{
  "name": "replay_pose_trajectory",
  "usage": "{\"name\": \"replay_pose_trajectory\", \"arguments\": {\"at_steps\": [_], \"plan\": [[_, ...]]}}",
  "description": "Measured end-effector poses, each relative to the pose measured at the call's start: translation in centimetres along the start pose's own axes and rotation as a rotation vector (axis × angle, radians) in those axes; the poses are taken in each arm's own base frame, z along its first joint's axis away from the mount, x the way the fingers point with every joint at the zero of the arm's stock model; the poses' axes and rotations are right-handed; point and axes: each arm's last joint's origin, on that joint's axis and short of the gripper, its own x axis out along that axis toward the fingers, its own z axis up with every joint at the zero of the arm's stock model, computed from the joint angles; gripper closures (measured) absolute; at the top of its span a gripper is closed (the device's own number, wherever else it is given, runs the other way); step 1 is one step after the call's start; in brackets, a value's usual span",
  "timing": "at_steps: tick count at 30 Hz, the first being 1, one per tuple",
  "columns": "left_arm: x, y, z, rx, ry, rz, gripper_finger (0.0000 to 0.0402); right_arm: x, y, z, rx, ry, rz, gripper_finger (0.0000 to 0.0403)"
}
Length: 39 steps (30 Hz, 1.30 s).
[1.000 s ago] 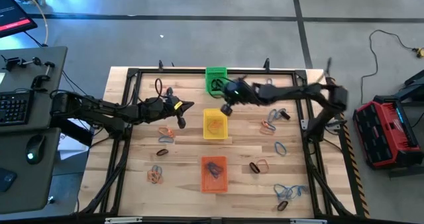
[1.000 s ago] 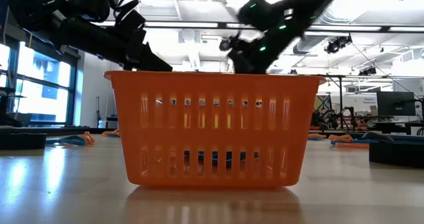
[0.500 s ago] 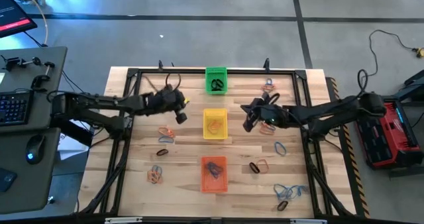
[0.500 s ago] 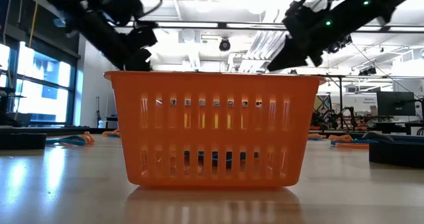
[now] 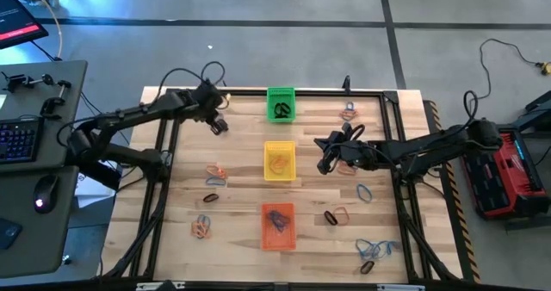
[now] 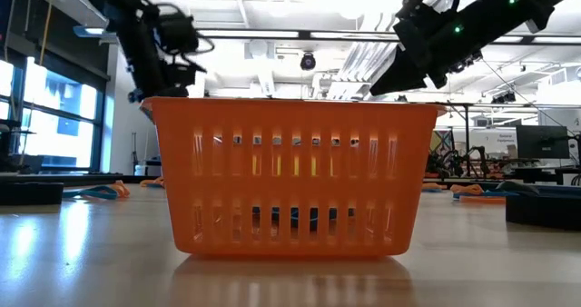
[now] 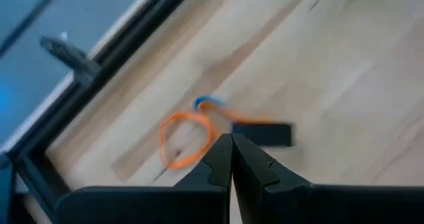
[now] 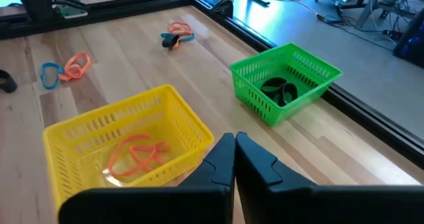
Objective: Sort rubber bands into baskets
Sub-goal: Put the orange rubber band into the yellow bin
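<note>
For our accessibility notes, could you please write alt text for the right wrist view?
The right arm's shut end effector points at a yellow plastic basket holding orange rubber bands, with a green plastic basket of black rubber bands beyond it on the wooden table.

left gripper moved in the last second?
Yes. In the high view the left gripper, shut, has swung away from the yellow basket toward the table's far left corner, level with the green basket.

baskets: green, yellow, orange in 1 column | rubber bands scattered on both sides
</note>
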Motion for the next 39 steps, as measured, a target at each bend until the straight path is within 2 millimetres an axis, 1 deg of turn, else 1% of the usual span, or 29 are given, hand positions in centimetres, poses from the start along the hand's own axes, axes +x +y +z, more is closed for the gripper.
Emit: {"name": "replay_pose_trajectory", "arguments": {"at_steps": [2, 5, 11, 14, 17, 21, 26, 29, 32, 37, 39], "plan": [[0.8, 0.6, -0.1, -0.005, 0.042, -0.030, 0.0395, 0.0, 0.0, 0.0, 0.002, -0.003, 0.001, 0.0403], [2.2, 1.1, -0.2, -0.012, 0.089, -0.054, 0.0377, 0.0, 0.0, 0.0, 0.011, -0.004, 0.002, 0.0403], [4.8, 0.8, -0.2, 0.029, 0.164, -0.053, 0.0325, 0.0, 0.1, 0.2, 0.022, -0.016, 0.009, 0.0403], [6.0, 0.7, -0.2, 0.031, 0.195, -0.012, 0.0305, 0.0, 0.1, 0.2, 0.022, -0.017, 0.009, 0.0403], [6.9, 0.7, -0.3, 0.037, 0.218, 0.028, 0.0294, 0.0, 0.1, 0.2, 0.022, -0.017, 0.008, 0.0403], [8.0, 0.8, -0.4, 0.038, 0.247, 0.045, 0.0291, 0.0, 0.1, 0.2, 0.022, -0.016, 0.008, 0.0403], [9.1, 1.0, -0.5, 0.040, 0.257, 0.053, 0.0291, 0.0, 0.1, 0.2, 0.022, -0.016, 0.008, 0.0403], [9.3, 1.0, -0.5, 0.054, 0.259, 0.055, 0.0303, 0.0, 0.1, 0.2, 0.022, -0.015, 0.008, 0.0403], [9.3, 1.0, -0.5, 0.077, 0.261, 0.055, 0.0328, 0.0, 0.1, 0.2, 0.022, -0.015, 0.008, 0.0403], [9.3, 1.0, -0.6, 0.093, 0.272, 0.076, 0.0387, 0.0, 0.1, 0.2, 0.021, -0.015, 0.008, 0.0403], [9.2, 1.1, -0.6, 0.094, 0.279, 0.079, 0.0397, 0.0, 0.1, 0.2, 0.021, -0.015, 0.008, 0.0403]]}}
